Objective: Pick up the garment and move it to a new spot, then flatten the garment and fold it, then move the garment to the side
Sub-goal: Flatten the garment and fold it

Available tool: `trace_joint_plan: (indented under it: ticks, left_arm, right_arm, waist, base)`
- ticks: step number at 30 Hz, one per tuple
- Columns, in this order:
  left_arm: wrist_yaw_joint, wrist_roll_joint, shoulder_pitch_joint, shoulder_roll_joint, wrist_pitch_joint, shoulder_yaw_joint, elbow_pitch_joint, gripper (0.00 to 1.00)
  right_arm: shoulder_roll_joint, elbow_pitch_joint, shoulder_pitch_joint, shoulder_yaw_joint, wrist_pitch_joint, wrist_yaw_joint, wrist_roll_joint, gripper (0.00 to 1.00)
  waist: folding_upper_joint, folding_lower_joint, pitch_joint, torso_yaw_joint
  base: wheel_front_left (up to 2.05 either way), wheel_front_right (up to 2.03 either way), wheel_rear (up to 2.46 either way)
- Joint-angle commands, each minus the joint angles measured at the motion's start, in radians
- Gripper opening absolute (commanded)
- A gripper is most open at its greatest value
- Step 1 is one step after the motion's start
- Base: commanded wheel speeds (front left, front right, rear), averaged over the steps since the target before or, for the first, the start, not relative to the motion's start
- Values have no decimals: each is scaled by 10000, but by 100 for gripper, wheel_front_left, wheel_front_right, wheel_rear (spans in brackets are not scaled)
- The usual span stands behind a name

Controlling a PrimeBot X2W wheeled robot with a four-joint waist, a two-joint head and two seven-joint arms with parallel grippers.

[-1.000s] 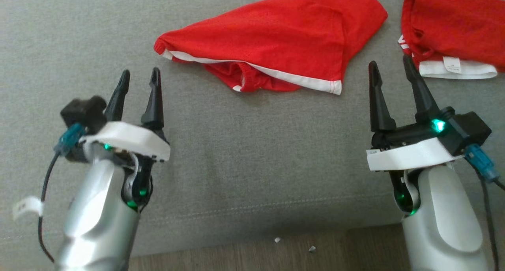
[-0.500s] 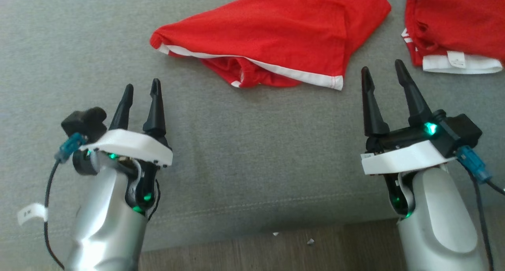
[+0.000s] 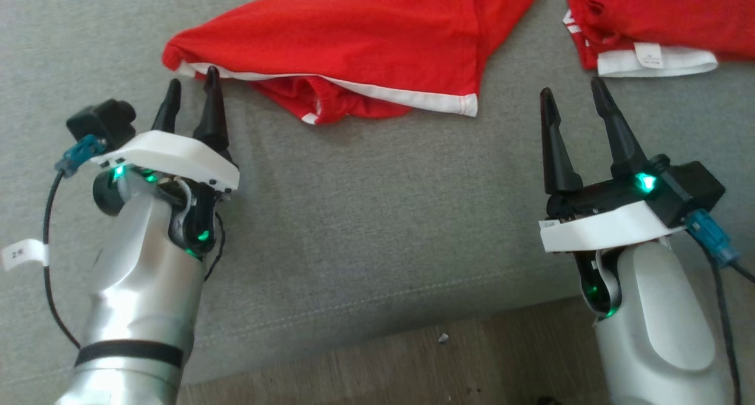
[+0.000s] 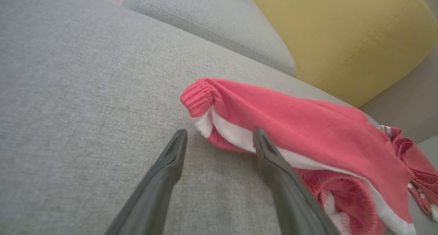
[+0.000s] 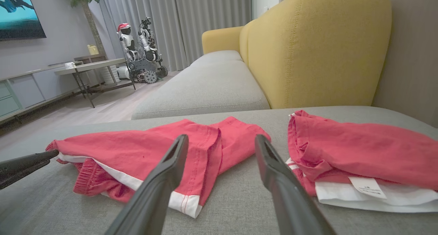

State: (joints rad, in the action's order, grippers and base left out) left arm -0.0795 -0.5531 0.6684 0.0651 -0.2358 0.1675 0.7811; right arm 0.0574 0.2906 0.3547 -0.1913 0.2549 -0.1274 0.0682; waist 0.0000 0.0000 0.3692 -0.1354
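The garment (image 3: 354,33), red shorts with white trim, lies crumpled on the grey sofa seat (image 3: 365,204). My left gripper (image 3: 192,78) is open, its tips right at the garment's left corner; in the left wrist view the ribbed corner of the garment (image 4: 291,118) sits just beyond my left gripper (image 4: 219,132), the right finger touching the white trim. My right gripper (image 3: 571,88) is open and empty, short of the garment's right end. From the right wrist, my right gripper (image 5: 221,138) faces the garment (image 5: 143,146).
A second red garment (image 3: 660,10), folded with a white labelled band, lies at the right (image 5: 359,149). A yellow back cushion (image 5: 318,47) stands behind. The seat's front edge (image 3: 354,328) borders wooden floor (image 3: 472,364). A table and another robot (image 5: 137,47) stand across the room.
The head camera has shifted, sliding the picture left and up. My left gripper has reached forward to the garment's left corner. Both grippers stay open.
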Motion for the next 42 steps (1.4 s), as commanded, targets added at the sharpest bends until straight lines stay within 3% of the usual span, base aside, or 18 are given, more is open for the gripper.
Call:
trace_joint_plan:
  ticks: [1,10,21,22,24,25,33,42]
  left_arm:
    - [-45,103,347,349,-98,-300,-144,100]
    - [-194,300,736,418,-242,-325,403,100]
    - [-171,956,764,461,-258,-713,-45,100]
    - [-196,988,755,448,-258,-722,-44,82]
    - [-242,1056,747,429,-258,-731,-41,16]
    - [-264,1087,745,417,-259,-729,-33,0]
    - [-403,1432,532,342,-259,-598,-322,0]
    - [-445,2014,24,260,-259,-412,-1457,0]
  right_arm:
    - [-72,-365,220,-188,68,-33,127,100]
    - [-72,-420,177,-165,68,-33,156,100]
    - [-72,-411,197,-183,68,-33,157,100]
    - [-72,-403,198,-187,68,-33,158,100]
    - [-72,-388,202,-195,68,-33,161,100]
    - [-72,-382,204,-199,68,-33,165,100]
    - [-72,-86,255,-302,68,-33,370,100]
    - [-72,1430,919,-891,-554,-33,1102,100]
  waist:
    - [0,0,62,-80]
    - [0,0,118,-194]
    - [0,0,183,-195]
    - [0,0,181,-194]
    - [0,0,177,-188]
    - [0,0,174,-182]
    - [0,0,124,-5]
    - [0,0,197,456]
  base:
    - [0,0,0]
    - [0,0,0]
    - [0,0,0]
    - [0,0,0]
    - [0,0,0]
    - [0,0,0]
    - [0,0,0]
    - [0,0,0]
